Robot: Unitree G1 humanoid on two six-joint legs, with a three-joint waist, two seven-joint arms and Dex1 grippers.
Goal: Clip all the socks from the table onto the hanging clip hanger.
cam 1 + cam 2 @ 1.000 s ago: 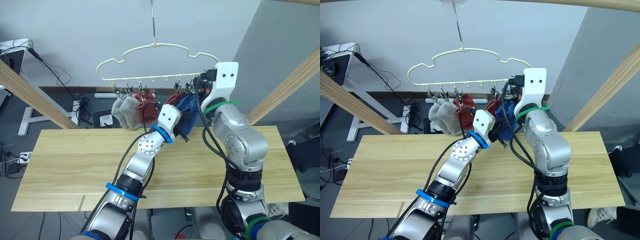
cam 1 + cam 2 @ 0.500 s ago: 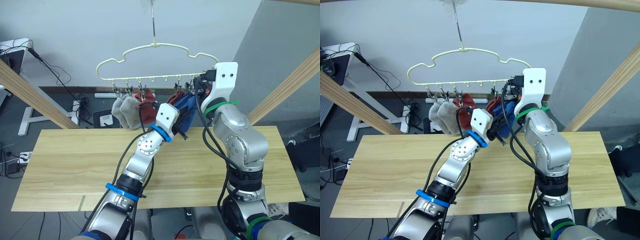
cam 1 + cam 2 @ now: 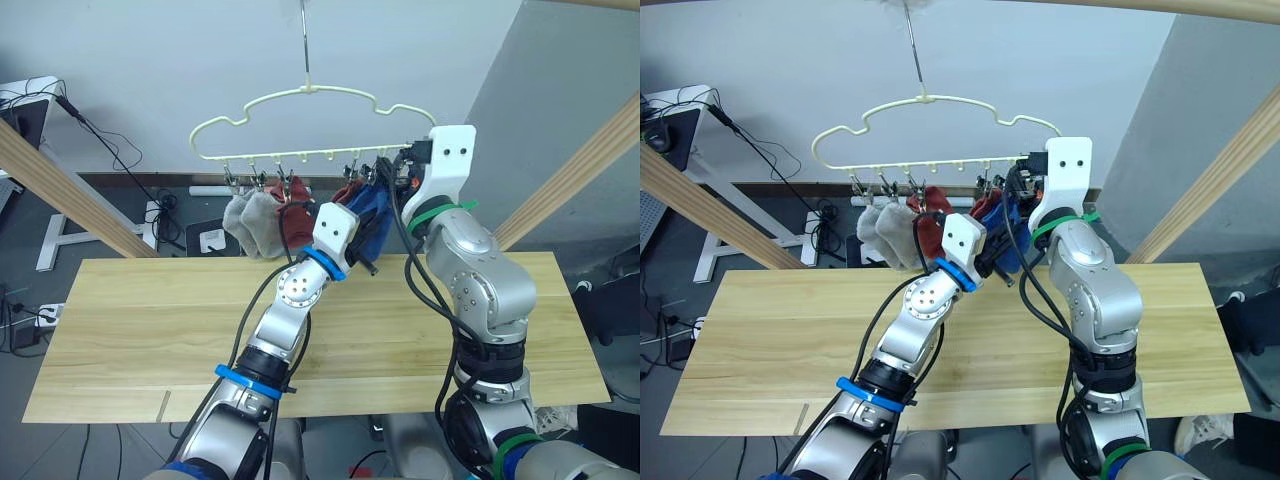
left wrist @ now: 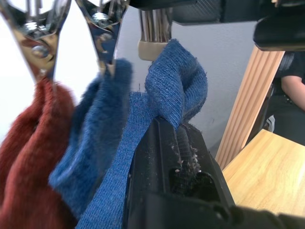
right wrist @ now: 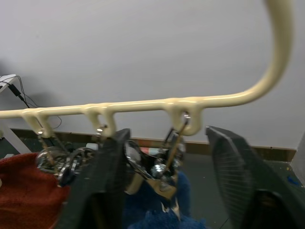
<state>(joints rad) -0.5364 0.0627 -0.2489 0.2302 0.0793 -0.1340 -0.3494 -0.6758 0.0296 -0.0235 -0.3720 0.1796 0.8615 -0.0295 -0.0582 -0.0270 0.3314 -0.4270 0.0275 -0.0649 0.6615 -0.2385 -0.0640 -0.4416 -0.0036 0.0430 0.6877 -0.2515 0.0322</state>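
The pale yellow clip hanger [image 3: 300, 95] hangs above the table [image 3: 130, 320]. On its clips hang two grey socks [image 3: 250, 220], rust-red socks [image 3: 295, 225] and a blue sock [image 4: 95, 152]. My left gripper [image 3: 365, 255] is shut on a second blue sock [image 4: 176, 90] and holds its upper edge up against the clip at the hanger's right end. I cannot tell whether that clip bites the sock. My right gripper [image 5: 171, 157] is open at that same clip [image 5: 164, 167], with its fingers [image 5: 112, 176] standing wide on either side of it.
Slanted pale wooden poles [image 3: 60, 190] [image 3: 570, 180] flank the table on both sides. Cables and a white stand [image 3: 60, 240] lie on the floor behind. A person's arm [image 4: 290, 95] appears past the right pole in the left wrist view.
My right gripper has opened off the end clip. The left gripper has risen slightly with the blue sock, and the hanger has swung a little to the left.
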